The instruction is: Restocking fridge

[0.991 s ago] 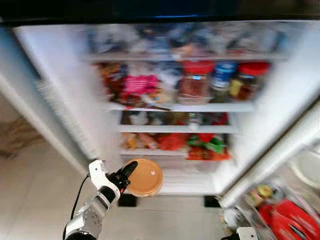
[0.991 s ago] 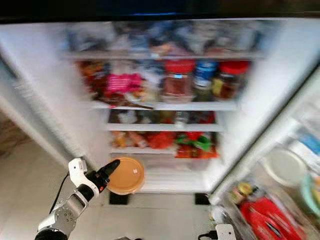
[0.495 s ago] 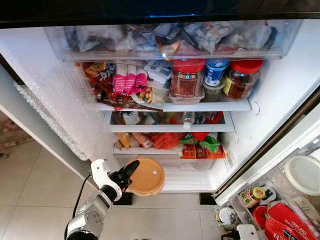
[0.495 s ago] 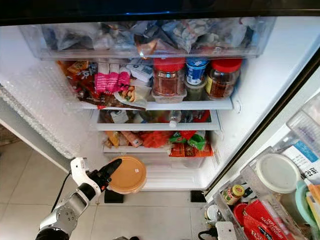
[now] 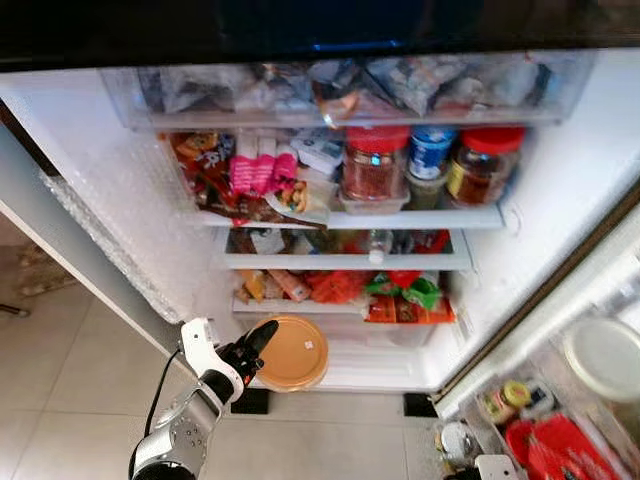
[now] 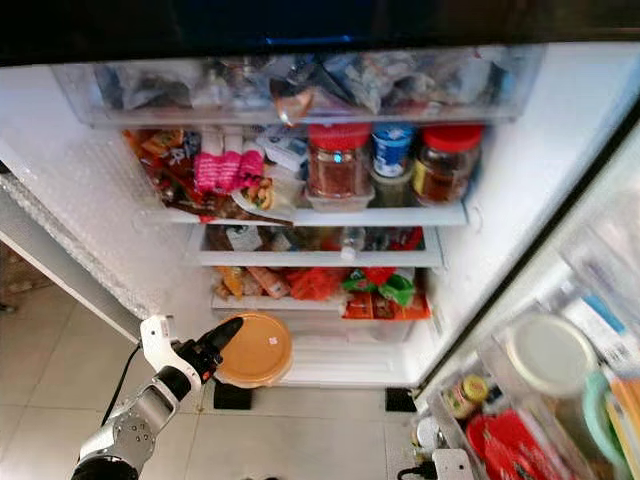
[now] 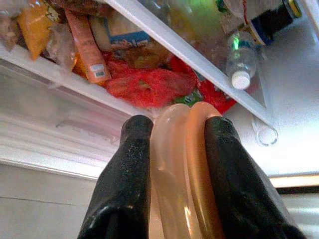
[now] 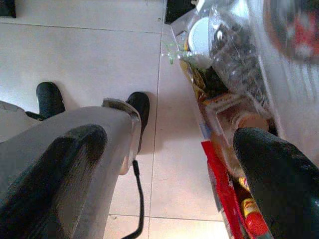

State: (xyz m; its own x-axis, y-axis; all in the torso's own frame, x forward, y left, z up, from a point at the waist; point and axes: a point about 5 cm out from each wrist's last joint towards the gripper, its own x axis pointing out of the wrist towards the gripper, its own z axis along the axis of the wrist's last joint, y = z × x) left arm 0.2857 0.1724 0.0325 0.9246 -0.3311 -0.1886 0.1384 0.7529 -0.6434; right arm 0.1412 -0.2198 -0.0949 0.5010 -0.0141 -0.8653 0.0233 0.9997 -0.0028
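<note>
The left arm [image 5: 178,440] comes up from the bottom edge of the head views and is stretched forward, with its white wrist part just behind the black fingers. The left gripper [image 7: 172,149] is closed on the edge of a round orange container [image 5: 292,353]; one finger [image 7: 124,184] presses on each side of the rim. The right gripper [image 8: 164,164] hangs low and points down, with its two fingers [image 8: 279,174] spread wide apart and nothing between them.
</note>
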